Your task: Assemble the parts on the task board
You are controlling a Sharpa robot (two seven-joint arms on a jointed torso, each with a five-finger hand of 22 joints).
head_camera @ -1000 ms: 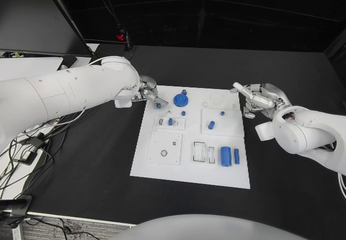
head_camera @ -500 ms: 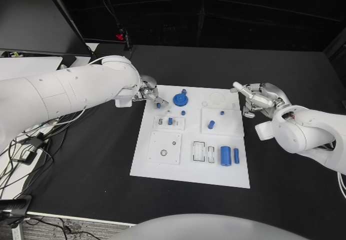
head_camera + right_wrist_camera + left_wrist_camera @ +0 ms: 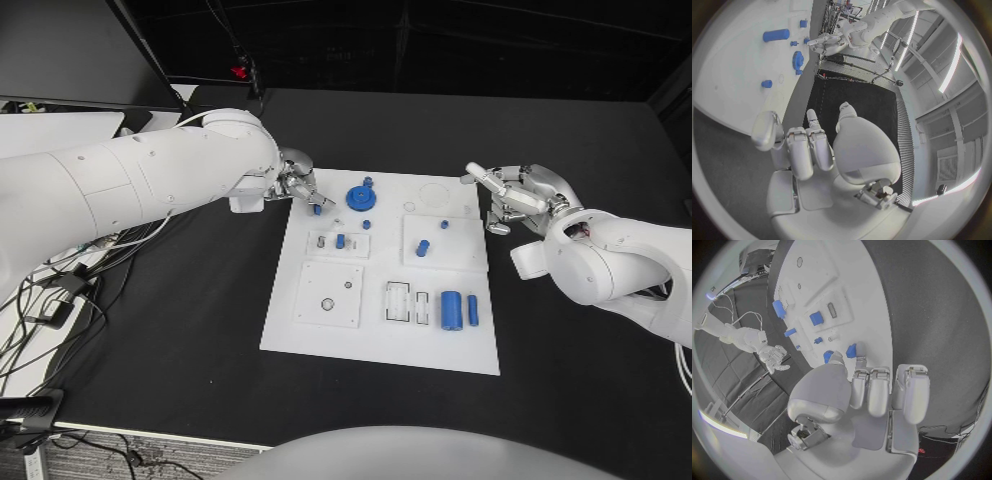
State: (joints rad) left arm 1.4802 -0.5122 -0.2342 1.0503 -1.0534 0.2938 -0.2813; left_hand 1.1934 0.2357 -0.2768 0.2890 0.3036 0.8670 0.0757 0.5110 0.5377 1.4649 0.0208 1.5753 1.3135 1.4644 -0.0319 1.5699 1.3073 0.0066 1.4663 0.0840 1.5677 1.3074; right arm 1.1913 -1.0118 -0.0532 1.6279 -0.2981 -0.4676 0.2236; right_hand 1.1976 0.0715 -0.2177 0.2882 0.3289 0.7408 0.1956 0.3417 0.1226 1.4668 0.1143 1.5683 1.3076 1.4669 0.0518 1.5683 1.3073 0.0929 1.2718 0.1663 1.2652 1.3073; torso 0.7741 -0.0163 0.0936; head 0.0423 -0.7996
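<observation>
Black table (image 3: 188, 330): fills most of frame. Dark monitor (image 3: 65, 50): upper left corner. Small red light (image 3: 241, 73): upper left of centre, behind table. Loose cables (image 3: 43, 300): left edge, lower half, beside table.

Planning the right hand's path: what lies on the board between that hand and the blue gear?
In the head view, between the right hand and the blue gear lies only bare white task board with a shallow round recess; no loose part.
</observation>
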